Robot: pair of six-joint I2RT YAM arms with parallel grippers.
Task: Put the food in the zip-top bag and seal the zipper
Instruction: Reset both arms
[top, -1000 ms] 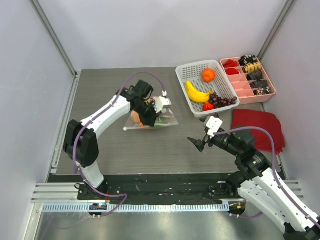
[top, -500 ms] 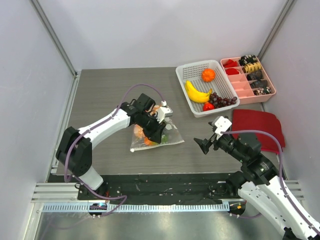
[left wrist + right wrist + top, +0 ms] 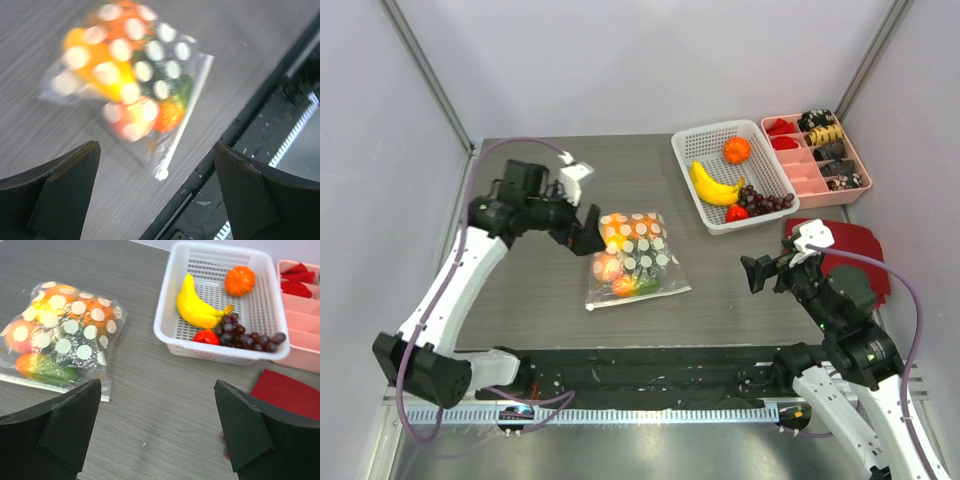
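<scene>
The zip-top bag [image 3: 638,262], clear with white dots, lies flat on the table with the food [image 3: 620,232] inside: orange, pink and green pieces. Its zipper [image 3: 640,298] runs along the near edge. My left gripper [image 3: 582,228] hangs open just left of the bag's far end, holding nothing. In the left wrist view the bag [image 3: 135,85] is blurred beyond the open gripper [image 3: 155,147], and the zipper [image 3: 182,122] runs down its right side. My right gripper [image 3: 765,272] is open, well right of the bag. Its wrist view shows the gripper [image 3: 157,385] wide open, the bag [image 3: 65,335] at left.
A white mesh basket [image 3: 678,148] at the back right holds a banana [image 3: 713,188], an orange fruit [image 3: 737,150] and grapes [image 3: 767,201]. Beside it sits a pink compartment tray [image 3: 807,181]. A red cloth [image 3: 858,245] lies under the right arm. The table's near edge [image 3: 240,120] is close to the bag.
My left gripper opened, let go of the bag and drew back to the left. The bag now lies flat, nearer the front. The right arm pulled back to the right.
</scene>
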